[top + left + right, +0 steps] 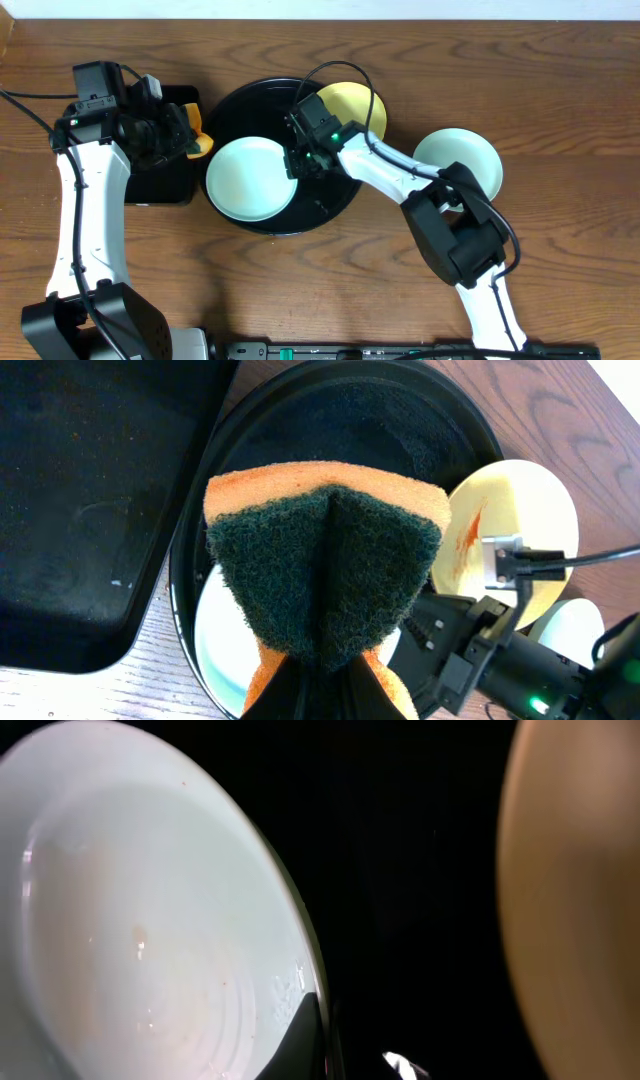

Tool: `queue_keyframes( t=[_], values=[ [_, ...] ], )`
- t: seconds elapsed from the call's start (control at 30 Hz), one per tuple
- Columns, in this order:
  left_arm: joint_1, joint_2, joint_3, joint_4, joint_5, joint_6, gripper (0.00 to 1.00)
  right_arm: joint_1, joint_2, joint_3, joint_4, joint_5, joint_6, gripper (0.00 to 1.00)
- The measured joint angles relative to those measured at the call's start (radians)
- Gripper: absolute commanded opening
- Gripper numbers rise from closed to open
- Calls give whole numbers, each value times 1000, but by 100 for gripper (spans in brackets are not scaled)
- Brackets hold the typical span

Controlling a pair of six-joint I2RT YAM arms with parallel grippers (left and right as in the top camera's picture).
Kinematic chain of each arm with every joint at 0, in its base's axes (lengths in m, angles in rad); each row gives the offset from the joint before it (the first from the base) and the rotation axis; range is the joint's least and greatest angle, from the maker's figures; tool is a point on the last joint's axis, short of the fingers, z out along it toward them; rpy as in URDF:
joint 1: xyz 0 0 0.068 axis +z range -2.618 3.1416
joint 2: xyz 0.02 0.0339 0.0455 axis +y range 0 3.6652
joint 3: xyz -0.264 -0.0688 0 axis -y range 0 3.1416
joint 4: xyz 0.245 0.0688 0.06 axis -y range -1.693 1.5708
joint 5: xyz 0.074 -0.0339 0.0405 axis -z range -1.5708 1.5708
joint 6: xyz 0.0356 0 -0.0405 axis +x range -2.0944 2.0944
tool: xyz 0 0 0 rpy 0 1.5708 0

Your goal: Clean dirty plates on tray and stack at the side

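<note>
The round black tray (262,108) holds a pale blue-green plate (248,180) at its front left and a pale yellow plate (357,104) at its back right. The yellow plate (520,520) carries an orange sauce streak. A second blue-green plate (462,158) lies on the table right of the tray. My right gripper (297,165) is shut on the right rim of the tray's blue-green plate (150,920), one finger lying over the rim. My left gripper (185,140) hovers at the tray's left edge, shut on a green and orange sponge (325,575).
A smaller rectangular black tray (160,178) sits left of the round one, under my left arm. The right arm reaches across the round tray from the front right, its cable looping over the yellow plate. Bare wooden table (560,90) surrounds everything.
</note>
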Motion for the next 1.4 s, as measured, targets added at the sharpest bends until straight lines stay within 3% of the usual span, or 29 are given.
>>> queue_keyframes(
  t=[0.3, 0.67, 1.4],
  values=[
    [0, 0, 0, 0, 0, 0, 8, -62, -196, -13, -66, -23, -110, 1],
    [0, 0, -1, 0, 0, 0, 8, -47, -286, -12, -108, 340, -230, 1],
    [0, 0, -1, 0, 0, 0, 8, 201, -286, -12, -37, 1021, -441, 1]
  ],
)
